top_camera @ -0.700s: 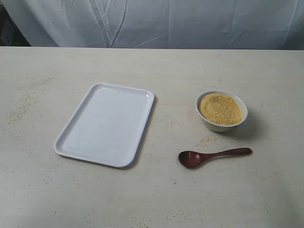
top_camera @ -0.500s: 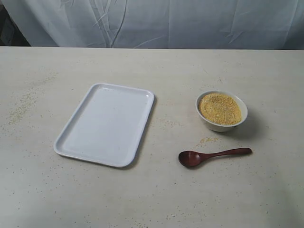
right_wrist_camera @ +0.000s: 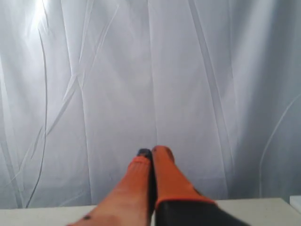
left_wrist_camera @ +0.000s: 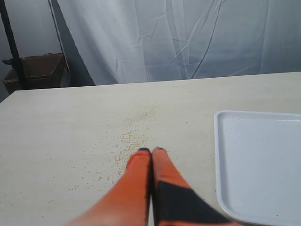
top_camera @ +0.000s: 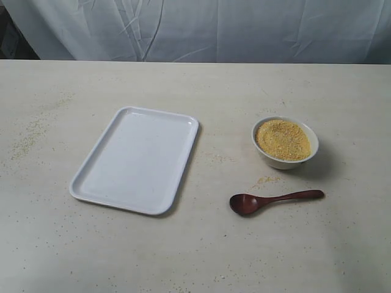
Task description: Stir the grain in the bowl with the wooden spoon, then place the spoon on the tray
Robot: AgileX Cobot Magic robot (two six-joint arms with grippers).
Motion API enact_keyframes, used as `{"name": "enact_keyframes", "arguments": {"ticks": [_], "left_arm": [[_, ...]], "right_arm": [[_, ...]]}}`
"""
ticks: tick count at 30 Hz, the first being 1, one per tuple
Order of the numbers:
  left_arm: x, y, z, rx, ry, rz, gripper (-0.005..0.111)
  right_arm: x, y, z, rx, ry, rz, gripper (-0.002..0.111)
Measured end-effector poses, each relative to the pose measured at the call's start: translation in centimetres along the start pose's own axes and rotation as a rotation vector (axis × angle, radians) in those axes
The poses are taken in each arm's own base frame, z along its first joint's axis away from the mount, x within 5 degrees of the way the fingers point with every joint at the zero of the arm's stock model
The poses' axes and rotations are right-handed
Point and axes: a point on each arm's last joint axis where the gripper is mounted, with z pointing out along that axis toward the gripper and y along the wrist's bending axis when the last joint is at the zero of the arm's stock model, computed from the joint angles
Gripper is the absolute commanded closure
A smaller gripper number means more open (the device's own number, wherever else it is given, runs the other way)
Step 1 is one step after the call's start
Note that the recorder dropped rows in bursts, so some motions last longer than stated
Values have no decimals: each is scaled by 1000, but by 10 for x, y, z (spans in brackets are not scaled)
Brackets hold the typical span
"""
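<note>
The dark reddish-brown wooden spoon [top_camera: 274, 201] lies flat on the table, its oval bowl toward the tray and its handle pointing right. Just behind it stands the small white bowl [top_camera: 285, 160] filled with golden grain [top_camera: 283, 140]. The flat white tray [top_camera: 136, 159] rests left of centre, with nothing on it; its corner [left_wrist_camera: 256, 160] shows in the left wrist view. No arm appears in the exterior view. My left gripper [left_wrist_camera: 151, 150] is shut, orange fingers pressed together above the table beside the tray. My right gripper [right_wrist_camera: 151, 151] is shut too, facing the white curtain.
Spilled grains [left_wrist_camera: 134, 134] lie scattered on the table left of the tray and in a small patch between bowl and spoon [top_camera: 266, 180]. A white curtain [top_camera: 201, 30] hangs behind the table. A cardboard box [left_wrist_camera: 37, 70] sits beyond the table's far left edge.
</note>
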Motion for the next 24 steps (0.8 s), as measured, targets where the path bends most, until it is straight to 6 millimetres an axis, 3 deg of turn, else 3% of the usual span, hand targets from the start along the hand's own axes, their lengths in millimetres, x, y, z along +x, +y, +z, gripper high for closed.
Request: {"name": "enact_keyframes", "arguments": {"ticks": [4,7,11,15,19,24], "left_arm": [[0,0,0,0,0,0,107],[0,0,0,0,0,0,107],[0,0,0,0,0,0,107],[0,0,0,0,0,0,107],[0,0,0,0,0,0,107],[0,0,0,0,0,0,107]], "right_arm": [[-4,0,0,-1,-29,-36,109],[-17,-1,3,7,86,-39,109],[-53,-5,19,30,386,-101,109],[-73,-10,49,59,861,-120,109],[-66,-9,93,-13,1271,-166,109],[-13,10,143,-457,1510,-257,109]]}}
